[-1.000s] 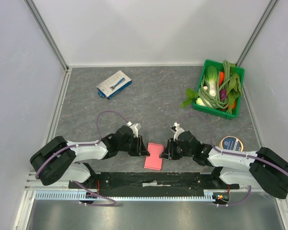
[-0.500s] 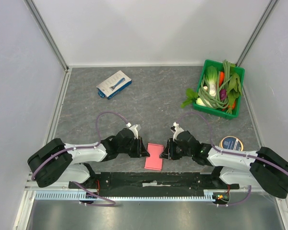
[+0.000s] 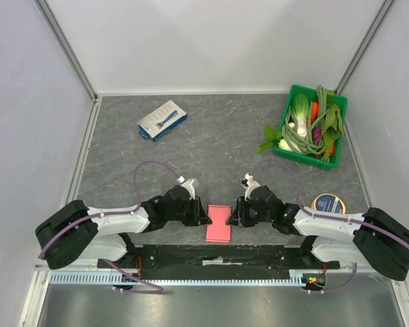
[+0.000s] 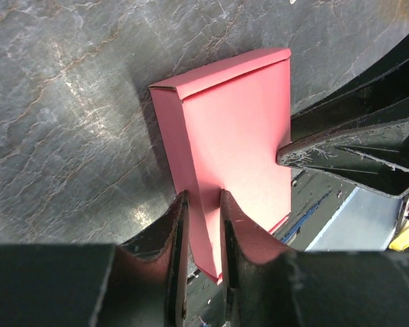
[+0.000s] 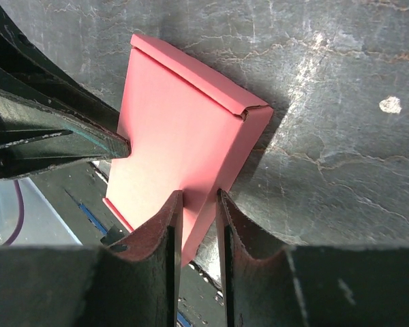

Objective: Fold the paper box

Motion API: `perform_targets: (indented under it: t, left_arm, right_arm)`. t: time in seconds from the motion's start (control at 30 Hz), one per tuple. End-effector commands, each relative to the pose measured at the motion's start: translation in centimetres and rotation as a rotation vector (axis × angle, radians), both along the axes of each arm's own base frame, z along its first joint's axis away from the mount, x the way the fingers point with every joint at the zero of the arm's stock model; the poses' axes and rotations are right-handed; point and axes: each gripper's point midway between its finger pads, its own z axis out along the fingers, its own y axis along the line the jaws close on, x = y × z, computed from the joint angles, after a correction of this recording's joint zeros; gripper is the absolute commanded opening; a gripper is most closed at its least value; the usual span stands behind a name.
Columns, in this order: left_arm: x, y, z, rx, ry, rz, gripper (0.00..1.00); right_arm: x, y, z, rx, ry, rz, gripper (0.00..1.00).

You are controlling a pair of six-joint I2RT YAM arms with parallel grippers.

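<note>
The pink-red paper box (image 3: 219, 223) lies at the table's near edge between the two arms, its side walls folded up. In the left wrist view the box (image 4: 238, 129) has a folded far flap. My left gripper (image 4: 203, 197) straddles its left wall, with the narrow jaws closed on the paper. It is also in the top view (image 3: 206, 219). My right gripper (image 5: 198, 197) pinches the right wall of the box (image 5: 184, 129) in the same way. It is also in the top view (image 3: 233, 219). Each gripper's tip shows in the other's wrist view.
A white-and-blue box (image 3: 162, 120) lies at the back left. A green basket (image 3: 289, 99) of vegetables stands at the back right. A round tin (image 3: 328, 204) sits near the right arm. A black base strip (image 3: 211, 255) runs along the near edge under the box's near end.
Both grippers stay on the box's side walls. The left arm's elbow has sunk slightly down and to the left. The box has barely moved.
</note>
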Motion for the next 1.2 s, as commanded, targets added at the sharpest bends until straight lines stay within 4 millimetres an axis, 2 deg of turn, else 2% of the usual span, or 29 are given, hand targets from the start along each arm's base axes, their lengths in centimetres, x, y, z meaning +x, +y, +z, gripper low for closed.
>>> perform_targets:
  t: [0.0, 0.17, 0.27, 0.3, 0.4, 0.43, 0.53, 0.6, 0.63, 0.7, 0.73, 0.77, 0.8, 0.83, 0.87, 0.9, 0.93, 0.97, 1.03, 1.07, 1.1, 1.13, 1.17]
  left_arm:
    - [-1.3, -0.5, 0.2, -0.002, 0.035, -0.032, 0.21]
    - [-1.5, 0.2, -0.1, 0.002, 0.032, -0.016, 0.25]
    - [-1.0, 0.7, 0.4, 0.025, -0.003, -0.001, 0.36]
    - [-0.6, 0.7, 1.2, 0.017, -0.028, 0.006, 0.45]
    - [0.1, 1.3, 2.2, 0.036, -0.084, 0.023, 0.57]
    - [0.2, 2.0, 1.8, 0.078, -0.088, 0.037, 0.59]
    - [1.3, 2.6, 3.2, 0.109, -0.150, 0.051, 0.64]
    - [1.7, 3.2, 4.2, 0.146, -0.182, 0.052, 0.65]
    - [2.3, 3.8, 5.3, 0.150, -0.225, 0.080, 0.66]
    - [2.9, 5.1, 6.9, 0.191, -0.270, 0.095, 0.67]
    - [3.4, 5.7, 8.8, 0.168, -0.323, 0.122, 0.68]
    - [3.7, 6.3, 10.4, 0.177, -0.365, 0.115, 0.68]
    - [4.3, 6.9, 12.0, 0.164, -0.402, 0.135, 0.68]
    - [4.7, 7.4, 13.7, 0.159, -0.445, 0.154, 0.68]
    - [5.2, 7.8, 17.7, 0.113, -0.540, 0.162, 0.69]
    - [5.4, 8.6, 19.4, 0.116, -0.578, 0.170, 0.69]
    - [5.8, 9.1, 21.2, 0.112, -0.628, 0.188, 0.68]
    - [5.8, 9.7, 25.0, 0.073, -0.720, 0.193, 0.69]
    - [5.7, 10.7, 28.3, 0.053, -0.802, 0.211, 0.68]
    - [5.5, 11.3, 31.0, 0.033, -0.870, 0.214, 0.69]
    - [5.3, 11.9, 32.4, 0.021, -0.904, 0.222, 0.69]
    - [4.9, 12.6, 34.9, 0.003, -0.967, 0.222, 0.69]
    - [4.7, 13.0, 36.1, -0.001, -1.000, 0.221, 0.69]
  right_arm:
    - [0.0, 0.0, -0.4, -0.025, -0.016, 0.007, 0.30]
    - [0.5, -0.1, 0.0, -0.037, -0.036, 0.003, 0.34]
    - [0.6, -0.1, 0.1, -0.046, -0.045, 0.002, 0.38]
    - [0.8, -0.1, 0.2, -0.047, -0.051, 0.001, 0.39]
    - [1.1, 0.3, 0.6, -0.050, -0.067, 0.019, 0.45]
    - [1.4, 0.7, 1.1, -0.043, -0.074, 0.023, 0.48]
    - [1.8, 0.9, 1.8, -0.053, -0.090, 0.030, 0.54]
    - [2.3, 0.2, 2.5, -0.071, -0.116, 0.021, 0.58]
    - [2.8, -0.2, 3.2, -0.101, -0.147, 0.031, 0.65]
    - [3.9, -2.9, 4.3, -0.201, -0.195, -0.020, 0.71]
    - [5.2, -3.3, 6.6, -0.229, -0.277, -0.030, 0.76]
    - [5.8, -5.5, 7.5, -0.312, -0.316, -0.080, 0.77]
    - [6.3, -6.3, 8.8, -0.345, -0.355, -0.100, 0.78]
    - [7.3, -6.6, 11.9, -0.342, -0.416, -0.133, 0.78]
    - [7.2, -8.4, 13.1, -0.397, -0.453, -0.145, 0.80]
    - [8.0, -9.8, 14.9, -0.431, -0.508, -0.210, 0.82]
    - [8.5, -10.4, 17.7, -0.412, -0.563, -0.255, 0.86]
    - [8.2, -11.5, 20.1, -0.397, -0.630, -0.264, 0.88]
    - [8.0, -12.7, 24.6, -0.342, -0.736, -0.302, 0.94]
    - [7.4, -13.7, 27.3, -0.281, -0.809, -0.324, 0.98]
    - [7.2, -15.2, 30.2, -0.269, -0.881, -0.371, 0.98]
    - [6.8, -16.1, 32.2, -0.240, -0.930, -0.404, 0.98]
    - [5.9, -17.8, 34.5, -0.194, -0.986, -0.447, 0.98]
